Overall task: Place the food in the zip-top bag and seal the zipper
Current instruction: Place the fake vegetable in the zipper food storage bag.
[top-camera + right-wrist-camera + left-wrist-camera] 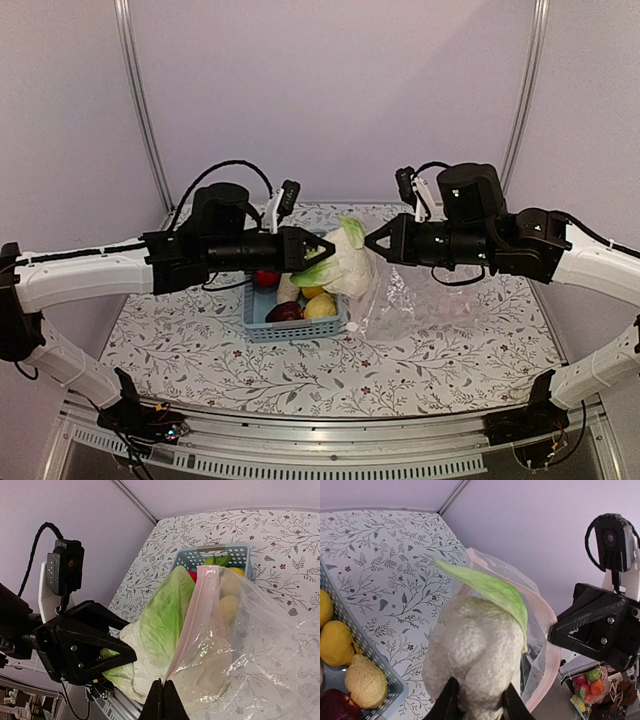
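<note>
Although both wrist views come close, how far the cauliflower (470,640) has entered the zip-top bag (250,645) is hard to tell: its green leaf lies against the pinkish zipper (192,620) at the bag's mouth, and crinkled plastic blurs what is behind. The left gripper (477,700) pinches the cauliflower at its lower end, and only the two finger ends show at the bottom edge of that view. The right gripper (162,700) has its fingers pressed together on the mouth edge of the bag and holds it lifted, while the rest of the bag hangs down to the table (200,340). From above, the cauliflower hangs over the right end of the light-blue basket (295,328) and hides a part of it. Inside the basket lie yellow lemons (320,305), a dark purple piece (285,312) and a red tomato (266,278) (half covered by the left arm). The table carries a white cloth printed with grey twigs and small red flowers. Pale lilac walls stand behind, with metal poles running up them.
</note>
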Motion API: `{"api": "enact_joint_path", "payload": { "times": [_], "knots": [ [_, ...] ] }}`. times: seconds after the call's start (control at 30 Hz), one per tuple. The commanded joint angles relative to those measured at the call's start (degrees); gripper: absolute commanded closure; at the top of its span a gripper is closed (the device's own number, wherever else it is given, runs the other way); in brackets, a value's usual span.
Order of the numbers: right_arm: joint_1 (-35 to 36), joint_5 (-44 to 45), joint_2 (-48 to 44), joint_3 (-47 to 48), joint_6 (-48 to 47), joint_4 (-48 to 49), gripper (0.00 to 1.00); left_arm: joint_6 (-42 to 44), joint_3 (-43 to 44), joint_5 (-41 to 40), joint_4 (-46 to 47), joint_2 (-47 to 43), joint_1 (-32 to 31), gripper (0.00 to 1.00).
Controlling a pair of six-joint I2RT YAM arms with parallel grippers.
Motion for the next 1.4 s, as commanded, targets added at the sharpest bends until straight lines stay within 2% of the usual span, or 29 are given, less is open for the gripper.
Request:
{"api": "enact_joint_path", "payload": {
  "times": [0.0, 0.1, 0.27, 0.4, 0.53, 0.6, 0.73, 0.87, 1.07, 1.23, 1.37],
  "knots": [
    [-0.2, -1.12, 1.88, -0.94, 0.96, 2.58, 1.0, 0.55, 4.36, 1.8, -2.63, 2.97, -1.72, 0.83],
    [-0.15, -0.51, 2.59, -0.78, 1.17, 2.92, 1.0, 0.94, 6.78, 3.82, -2.98, 5.12, -2.49, 0.83],
    [-0.25, 2.66, 2.67, -0.67, 1.07, 2.57, 1.0, 3.08, 10.57, 3.72, -9.23, 7.82, -3.78, 0.84],
    [-1.18, 3.31, 1.99, -0.93, 0.84, 2.01, 1.0, 4.06, 10.15, 4.81, -8.49, 7.27, -4.02, 0.84],
    [-1.94, 2.07, 2.49, -1.02, -0.21, 2.36, 1.0, 5.74, 10.71, 11.27, -6.85, 7.99, -4.38, 0.84],
    [-2.19, 0.53, 3.15, -1.02, -0.38, 3.23, 1.0, 6.5, 11.44, 11.66, -6.88, 8.63, -4.89, 0.84],
    [-2.15, -3.83, 4.46, -1.15, 0.22, 6.62, 1.0, 6.88, 12.77, 7.09, -8.98, 10.48, -5.04, 0.84],
    [-2.21, -8.81, 5.34, -1.94, 1.62, 9.55, 1.0, 5.82, 13.73, -1.77, -10.36, 11.28, -5.04, 0.84],
    [-2.22, -11.0, 5.44, -3.21, 3.23, 10.84, 1.0, 2.76, 11.93, -15.1, -7.49, 10.25, -5.15, 0.83],
    [-2.21, -11.53, 5.12, -4.05, 4.23, 11.62, 1.0, 0.68, 8.56, -19.46, -0.06, 9.18, -5.21, 0.83],
    [-2.17, -11.74, 5.28, -4.7, 5.59, 12.46, 1.0, 0.34, 8.84, -20.25, 2.1, 9.74, -5.25, 0.81]
  ]
}}
